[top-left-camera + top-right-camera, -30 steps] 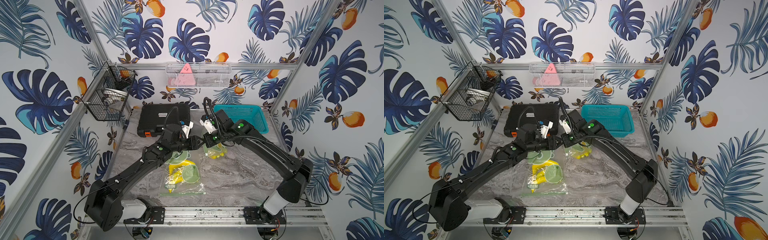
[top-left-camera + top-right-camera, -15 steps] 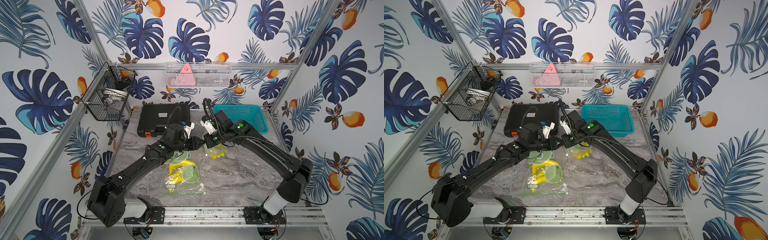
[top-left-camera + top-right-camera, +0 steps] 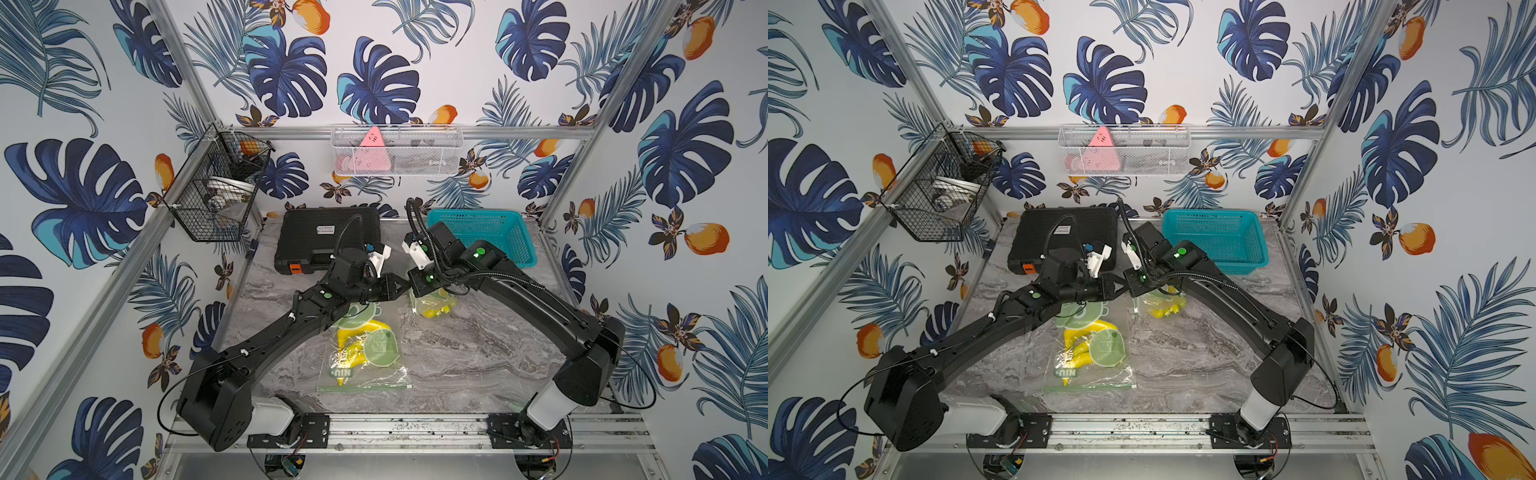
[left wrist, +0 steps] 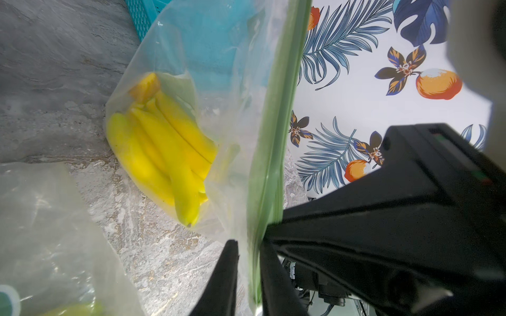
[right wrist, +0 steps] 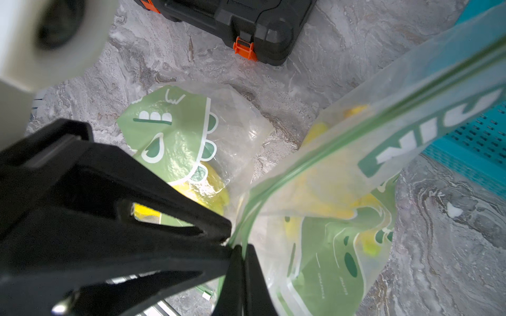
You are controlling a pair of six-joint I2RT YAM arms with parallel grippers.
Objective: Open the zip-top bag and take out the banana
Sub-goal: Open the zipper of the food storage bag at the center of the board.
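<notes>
Near the middle of both top views we see the zip-top bag (image 3: 433,306), a clear, crinkled film pouch with a pale green zip strip and green cartoon print. It hangs upright with its lower end on the grey marbled table (image 3: 478,353), just in front of the teal perforated basket (image 3: 490,232). Inside it lies the banana bunch (image 4: 164,153), smooth, glossy yellow and gently curved, sagging toward the bottom of the film.

The right arm arches from the lower right of the frame up to the centre with its wrist bent down over the bag. The right fingers (image 5: 242,254), matte black and wedge-shaped, are pressed together on a corner of the zip strip and hold the bag up.

The left arm reaches from the lower left with its forearm nearly level. The left fingers (image 3: 400,287) point toward the right of the frame and meet the right wrist at the bag's top edge. In the left wrist view they stand narrow with the green strip between them; we cannot tell whether they pinch it.

A second bag (image 3: 365,353) of the same film lies flat at lower centre, with yellow fruit inside it. A black hard case (image 3: 320,237) with an orange latch sits at the back of the table.
</notes>
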